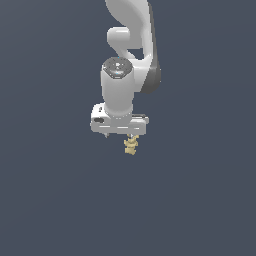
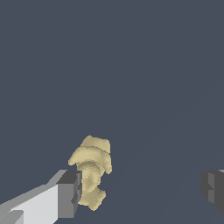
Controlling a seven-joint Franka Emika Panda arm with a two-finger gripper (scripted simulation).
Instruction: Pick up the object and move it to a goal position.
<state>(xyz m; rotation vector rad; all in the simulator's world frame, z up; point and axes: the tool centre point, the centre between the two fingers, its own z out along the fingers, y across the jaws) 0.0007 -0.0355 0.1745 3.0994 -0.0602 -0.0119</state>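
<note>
The object (image 1: pixel 131 146) is a small pale yellow-tan knobbly lump, showing just below the white hand in the exterior view. In the wrist view the object (image 2: pixel 91 170) sits right against one grey fingertip (image 2: pixel 70 194), while the other fingertip (image 2: pixel 213 187) stands far off across a wide gap. My gripper (image 2: pixel 142 192) is open and grips nothing. In the exterior view my gripper (image 1: pixel 119 136) points straight down, its fingers mostly hidden under the hand. Whether the object touches the near finger I cannot tell.
The white arm (image 1: pixel 127 60) rises above the hand toward the top of the exterior view. An even dark grey-blue surface (image 1: pixel 50 200) fills everything around, with no other objects, edges or goal marker in sight.
</note>
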